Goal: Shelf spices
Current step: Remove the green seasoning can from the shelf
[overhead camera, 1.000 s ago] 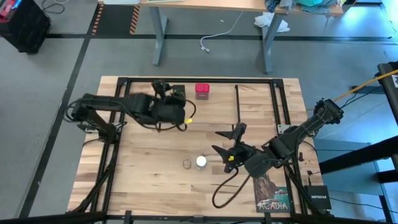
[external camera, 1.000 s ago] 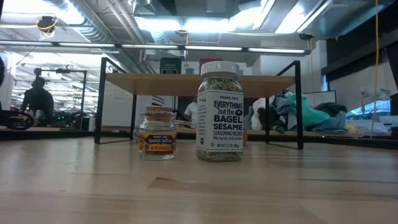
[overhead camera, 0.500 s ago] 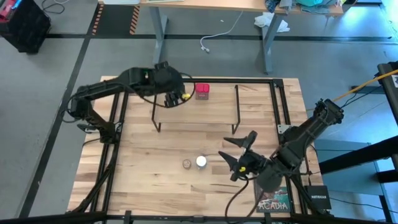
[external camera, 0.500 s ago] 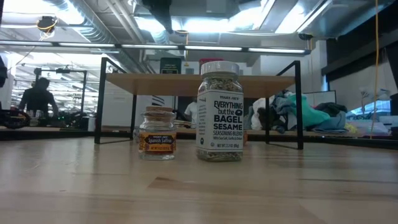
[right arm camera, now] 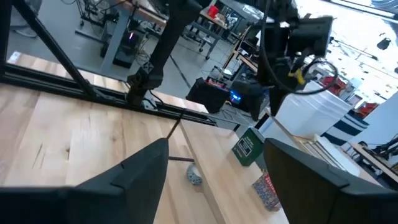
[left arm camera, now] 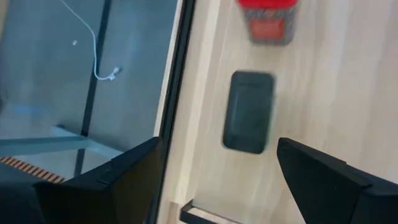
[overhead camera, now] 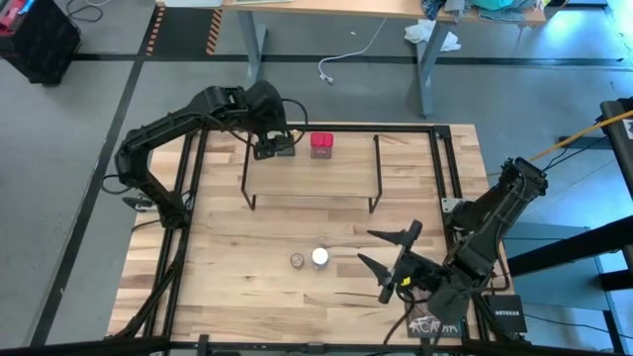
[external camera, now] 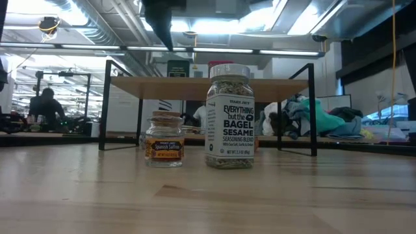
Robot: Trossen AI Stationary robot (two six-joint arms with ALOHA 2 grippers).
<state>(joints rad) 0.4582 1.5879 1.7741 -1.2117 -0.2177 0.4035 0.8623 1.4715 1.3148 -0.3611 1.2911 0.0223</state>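
Note:
In the high view my left gripper [overhead camera: 277, 148] is open and hangs over the dark square tin [overhead camera: 282, 150] at the shelf's [overhead camera: 312, 178] far left corner. The left wrist view shows the dark tin [left arm camera: 249, 112] lying on light wood between and beyond my spread fingers [left arm camera: 219, 146], which do not touch it. The red tin [overhead camera: 321, 145] stands just to its right. The white-capped jar [external camera: 229, 117] and the tiny tan-grey jar [external camera: 164, 140] stand on the table in front of the shelf [external camera: 208, 88]. My right gripper [overhead camera: 368, 247] is open, to the right of the jars.
A black metal frame [overhead camera: 445, 168] runs around the tabletop. A printed card [overhead camera: 432, 316] and a small dark box [overhead camera: 504, 311] lie at the near right corner. Bare wood stretches left of the jars. In the low view a person [external camera: 45, 107] shows far off in the room.
My left arm has swung a little down and toward the table's far edge and now stands over the dark tin. My right arm has drawn back toward the near right corner, away from the jars. The jars and tins have stayed where they were.

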